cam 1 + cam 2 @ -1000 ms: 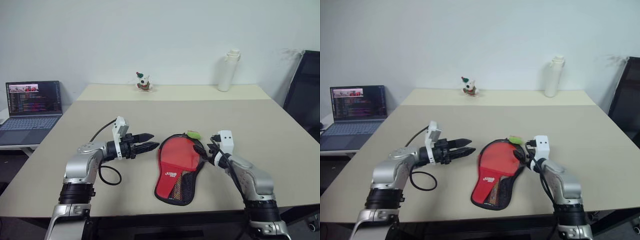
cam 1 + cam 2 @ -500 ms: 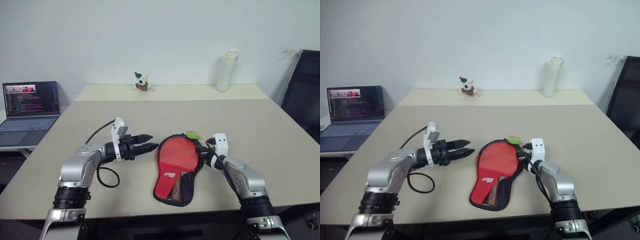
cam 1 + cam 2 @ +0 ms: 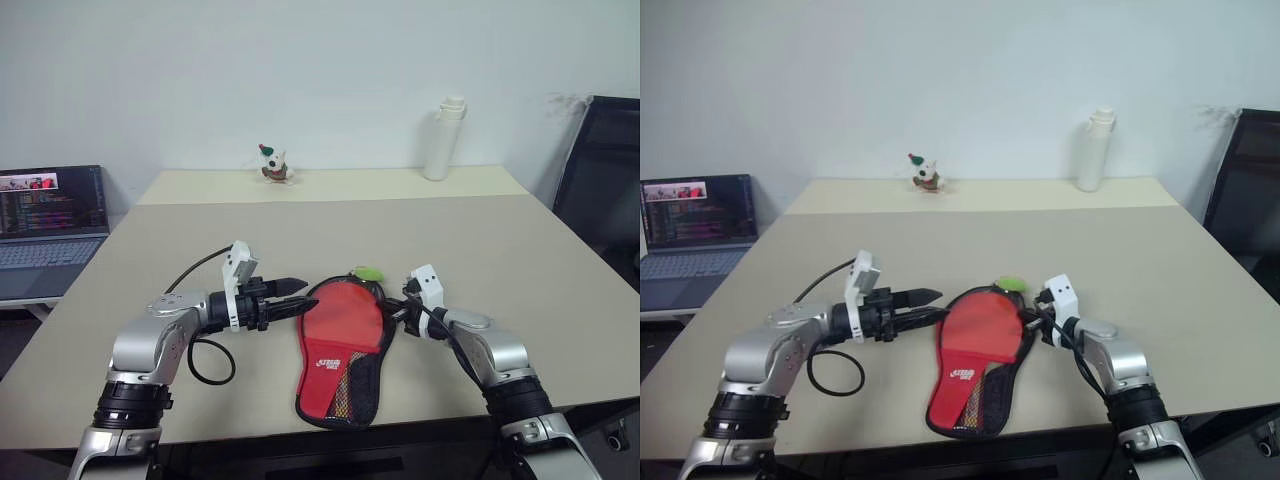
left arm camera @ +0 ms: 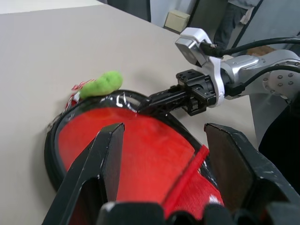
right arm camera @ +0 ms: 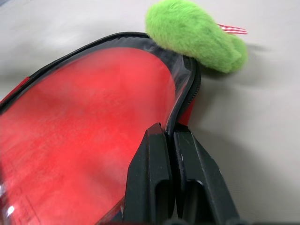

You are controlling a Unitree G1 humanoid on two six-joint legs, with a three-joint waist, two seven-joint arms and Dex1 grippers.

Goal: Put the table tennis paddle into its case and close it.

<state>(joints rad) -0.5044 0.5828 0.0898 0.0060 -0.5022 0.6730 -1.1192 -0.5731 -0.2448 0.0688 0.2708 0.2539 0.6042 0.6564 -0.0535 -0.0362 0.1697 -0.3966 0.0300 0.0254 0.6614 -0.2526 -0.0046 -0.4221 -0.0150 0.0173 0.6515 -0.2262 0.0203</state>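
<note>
Head views: your case (image 3: 340,360) lies on the table (image 3: 500,250) between both arms, the table tennis paddle (image 3: 340,318) already inside, red face showing through the unzipped round end. Left gripper (image 3: 296,298) sits at the case's 9 o'clock edge, fingers spread, gripping nothing. Right gripper (image 3: 397,312) is at the 3 o'clock edge, fingers pressed together on the case rim. A green fuzzy tag (image 3: 365,272) rests at the case's 12 o'clock. Beyond: laptop (image 3: 45,215) at the table's 9 o'clock, white bottle (image 3: 440,138) and small toy (image 3: 270,165) towards 12 o'clock. Left wrist view: open black fingers (image 4: 105,154) straddle the red face; the right gripper bites the black edging opposite. Right wrist view: shut fingertips (image 5: 164,150) pinch the zip edge (image 5: 185,93) beside the tag. Step in hand, by my judgement: closing. Next, draw the zip around while your left steadies the case. Change from a second ago: right fingers went from open to clamped and swung in towards the rim; left gripper unchanged.
</note>
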